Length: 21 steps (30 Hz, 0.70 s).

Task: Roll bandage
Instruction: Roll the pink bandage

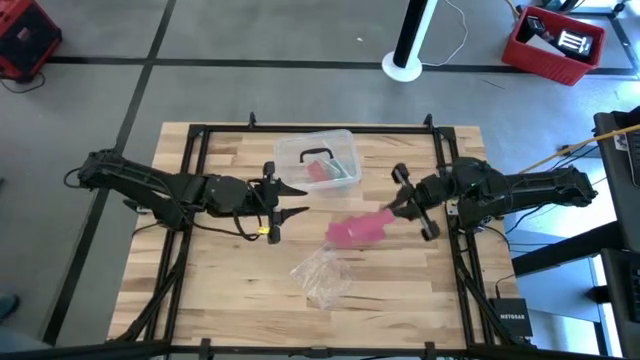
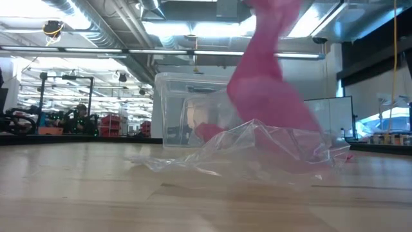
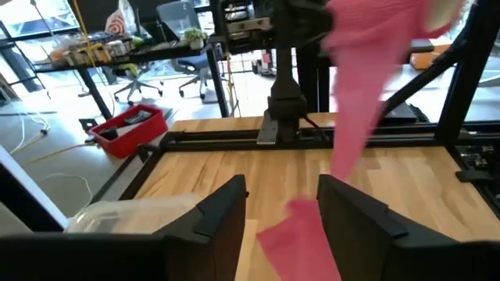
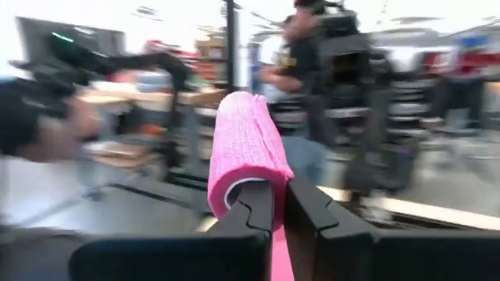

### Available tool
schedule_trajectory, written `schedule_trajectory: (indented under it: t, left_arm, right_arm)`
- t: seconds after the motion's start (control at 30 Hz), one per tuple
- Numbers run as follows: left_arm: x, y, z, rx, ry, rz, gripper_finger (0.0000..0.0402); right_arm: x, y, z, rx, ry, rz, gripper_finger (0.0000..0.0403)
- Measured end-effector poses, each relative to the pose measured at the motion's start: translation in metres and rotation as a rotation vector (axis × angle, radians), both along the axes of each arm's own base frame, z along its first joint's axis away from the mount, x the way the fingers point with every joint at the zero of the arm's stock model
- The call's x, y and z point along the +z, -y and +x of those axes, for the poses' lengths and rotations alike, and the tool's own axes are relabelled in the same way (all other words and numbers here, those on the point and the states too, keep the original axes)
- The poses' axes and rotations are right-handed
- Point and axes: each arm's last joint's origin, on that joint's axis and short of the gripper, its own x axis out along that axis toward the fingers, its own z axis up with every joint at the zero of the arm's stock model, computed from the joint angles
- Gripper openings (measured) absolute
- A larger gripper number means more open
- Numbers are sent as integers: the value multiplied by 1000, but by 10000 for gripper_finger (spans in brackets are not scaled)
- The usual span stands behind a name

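The bandage [image 1: 355, 230] hung as a loose pink strip from the right pincer [image 1: 392, 207], which was clamped on its upper end; in the right wrist view the closed fingers held a wound pink roll with a pale hollow core. The lower part of the bandage lay on the wooden worktop [image 1: 220, 290] near the centre, just beside a crumpled clear plastic wrapper [image 1: 322, 275] on its near side. The left pincer [image 1: 290, 200] stood to the left of the strip with its fingers [image 3: 219, 215] apart, holding nothing. A clear plastic box [image 1: 318, 160] stood at the far side of the worktop. I judge that the rolling was partly done: a wound roll was already in the right pincer, the hanging strip was still unrolled, and its winding remained to be done.
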Motion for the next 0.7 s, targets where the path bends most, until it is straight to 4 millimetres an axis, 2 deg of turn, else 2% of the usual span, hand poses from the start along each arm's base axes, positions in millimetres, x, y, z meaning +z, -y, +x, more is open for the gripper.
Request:
schedule_trajectory:
  t: [0.17, 0.27, 0.57, 0.7]
  left_arm:
    - [-6, 9, 11, -54, 7, 36, 155]
    - [-7, 14, 16, -73, 27, 49, 155]
    - [-6, 24, 31, -96, 155, 15, 155]
    - [-18, 28, 44, -98, 145, 10, 155]
  right_arm:
    - [-1, -4, -2, 151, -70, 95, 14]
    - [-1, -4, -3, 178, -96, 142, 15]
    - [-9, -2, 7, 53, -128, 122, 15]
    - [-16, -1, 17, 17, -154, 93, 17]
